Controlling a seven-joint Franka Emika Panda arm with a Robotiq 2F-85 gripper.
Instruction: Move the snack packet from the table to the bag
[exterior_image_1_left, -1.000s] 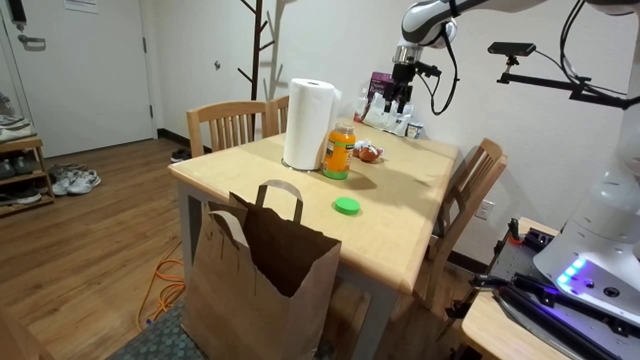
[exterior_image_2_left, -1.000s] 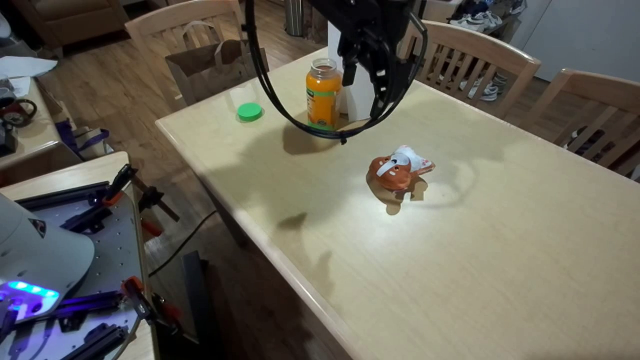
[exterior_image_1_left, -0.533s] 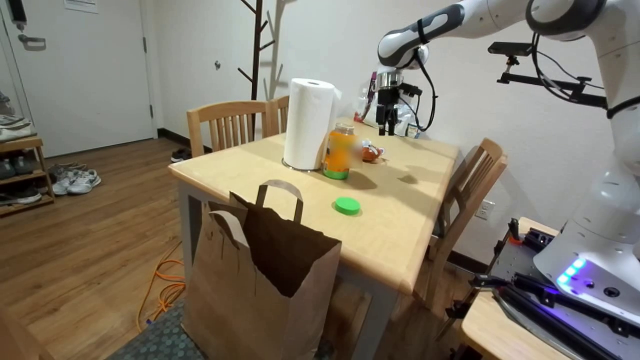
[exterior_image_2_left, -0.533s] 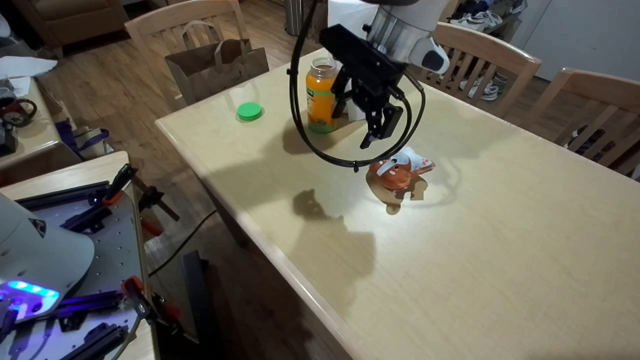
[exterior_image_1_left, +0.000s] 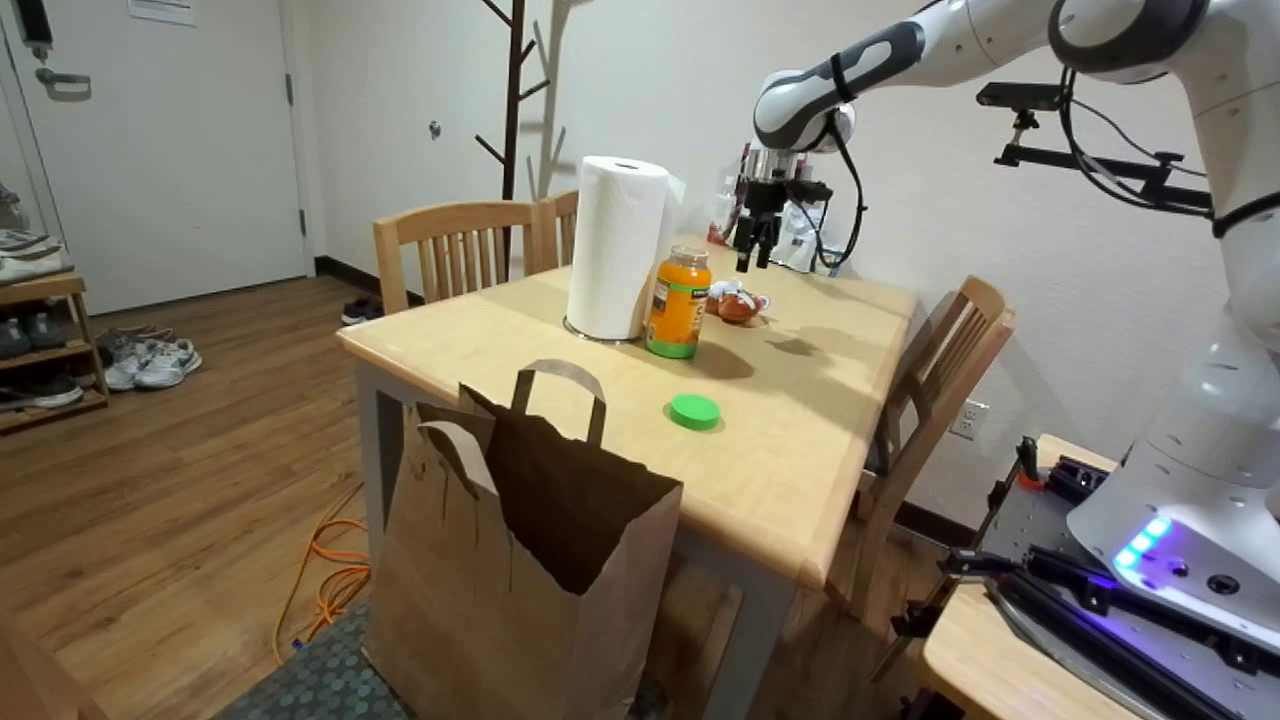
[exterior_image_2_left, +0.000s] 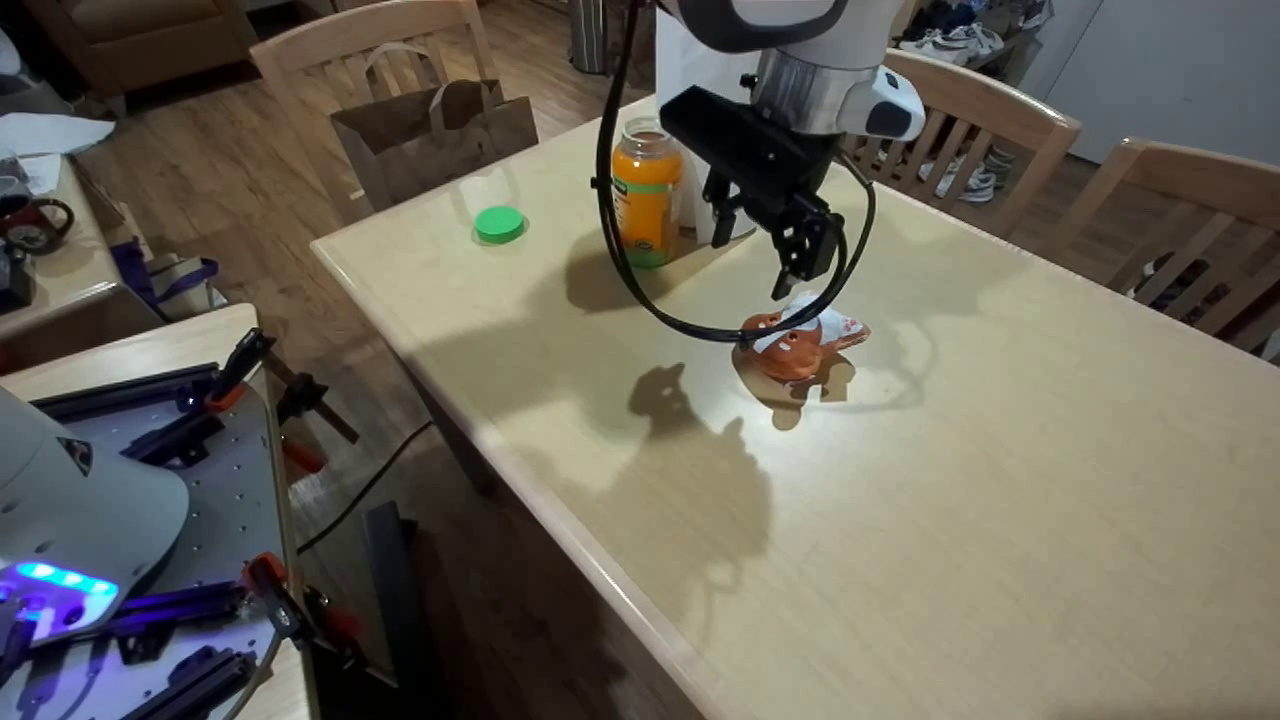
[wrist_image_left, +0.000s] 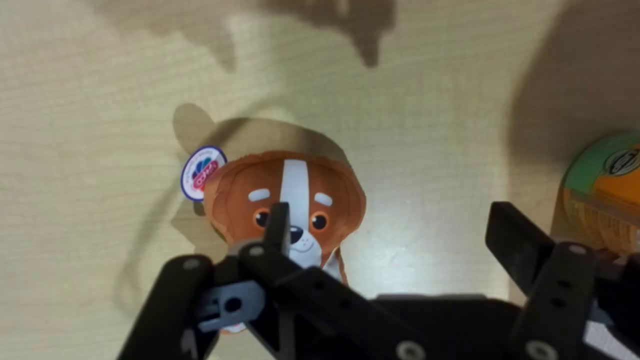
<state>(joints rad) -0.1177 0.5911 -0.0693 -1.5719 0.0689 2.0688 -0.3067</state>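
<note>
Wrist view shows the gripper (wrist_image_left: 392, 222) with its two fingers spread wide apart, and it has hold of nothing. A brown and white toy dog (wrist_image_left: 300, 195) lies face up on the desk (exterior_image_2_left: 1000, 550), with a round tag (wrist_image_left: 203, 173) beside its head. One finger hides a bit of the dog's face in that view. The other finger is on the side where the orange bottle (wrist_image_left: 617, 190) is. In both exterior views the gripper hangs over the desk, and in an exterior view you can see a gap between it and the dog.

The dog is well in from the corners of the desk, between the two long edges. A paper bag (exterior_image_1_left: 490, 600) sits on a chair (exterior_image_1_left: 310, 670), just beside one short edge. The bottle stands up nearer to that edge than the dog does. A green lid (exterior_image_1_left: 694, 411) lies flat near the same edge. A white paper roll (exterior_image_1_left: 618, 250) stands just beside the bottle. A white pack (exterior_image_1_left: 797, 243) is by the far short edge.
</note>
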